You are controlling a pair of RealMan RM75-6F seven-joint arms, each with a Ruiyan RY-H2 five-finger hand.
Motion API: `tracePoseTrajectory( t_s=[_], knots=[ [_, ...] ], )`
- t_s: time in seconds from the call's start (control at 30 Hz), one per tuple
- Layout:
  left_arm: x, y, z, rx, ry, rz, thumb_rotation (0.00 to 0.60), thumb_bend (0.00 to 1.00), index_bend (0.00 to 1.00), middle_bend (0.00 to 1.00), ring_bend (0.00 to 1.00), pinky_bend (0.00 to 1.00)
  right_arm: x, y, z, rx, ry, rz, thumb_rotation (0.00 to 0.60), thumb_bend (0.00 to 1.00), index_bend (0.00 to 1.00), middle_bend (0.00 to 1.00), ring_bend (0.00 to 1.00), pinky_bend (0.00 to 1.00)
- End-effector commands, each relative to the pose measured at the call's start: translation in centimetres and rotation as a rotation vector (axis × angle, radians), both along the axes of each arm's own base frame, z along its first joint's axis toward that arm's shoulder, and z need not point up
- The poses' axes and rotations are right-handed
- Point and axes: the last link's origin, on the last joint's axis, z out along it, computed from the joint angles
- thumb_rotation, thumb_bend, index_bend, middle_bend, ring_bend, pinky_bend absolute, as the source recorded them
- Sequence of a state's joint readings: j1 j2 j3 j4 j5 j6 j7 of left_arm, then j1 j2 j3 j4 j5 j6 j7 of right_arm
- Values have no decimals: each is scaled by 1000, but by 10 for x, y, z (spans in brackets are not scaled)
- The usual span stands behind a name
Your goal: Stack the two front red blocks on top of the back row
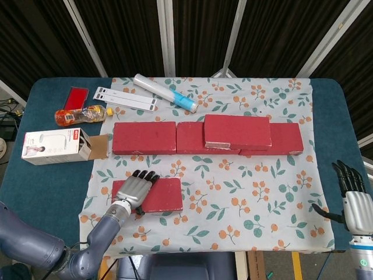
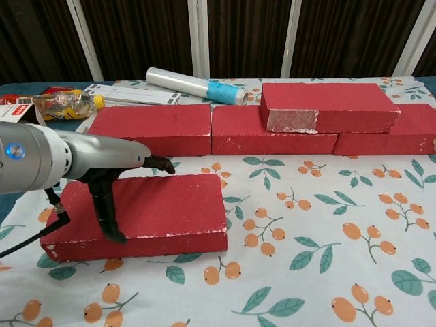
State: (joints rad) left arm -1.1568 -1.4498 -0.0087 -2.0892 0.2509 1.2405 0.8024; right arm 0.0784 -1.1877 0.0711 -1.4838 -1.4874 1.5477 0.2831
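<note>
Resting over the front red block (image 1: 152,195), left hand (image 1: 135,189) spread, thumb touching it in chest view only; right hand (image 1: 352,198) slack, head view only.

Head view overhead; chest view low, close.

A dark teal counter (image 1: 46,175) carries a white cloth (image 1: 250,192) printed with orange fruit and green leaves, which covers its middle and right part. On the cloth lie a back row of three red blocks (image 1: 144,138) set end to end, a lone red block (image 1: 157,194) nearer the front left, a white roll with a blue band (image 1: 165,91) and a white strip (image 1: 125,98) at the back. On the bare counter at left lie a flat red packet (image 1: 76,97), a plastic bottle (image 1: 81,115) on its side and an open white box (image 1: 55,146).
</note>
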Motion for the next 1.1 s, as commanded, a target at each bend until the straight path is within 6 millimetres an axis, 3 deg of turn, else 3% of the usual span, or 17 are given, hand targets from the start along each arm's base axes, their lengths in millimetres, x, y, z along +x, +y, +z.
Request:
tracePoseTrajectory(
  t_s=[0.03, 0.63, 0.9, 1.1],
  knots=[
    [1, -1, 0, 1, 2, -3, 600, 0, 0, 0, 0, 31, 0, 0, 0, 0, -1, 2, 600, 86, 0, 0, 0, 0],
    [-3, -2, -7, 39, 52, -13, 600, 0, 0, 5, 0, 68, -1, 0, 1, -6, -14, 1, 600, 86, 0, 0, 0, 0],
    [-6, -3, -6, 56, 105, -26, 600, 0, 13, 220, 150, 247, -1, -1, 1, -9, -23, 0, 600, 85, 0, 0, 0, 0],
    [-7, 0, -6, 61, 133, -29, 600, 0, 158, 345, 193, 259, -1, -1, 0, -10, -30, 0, 600, 85, 0, 0, 0, 0]
  ],
)
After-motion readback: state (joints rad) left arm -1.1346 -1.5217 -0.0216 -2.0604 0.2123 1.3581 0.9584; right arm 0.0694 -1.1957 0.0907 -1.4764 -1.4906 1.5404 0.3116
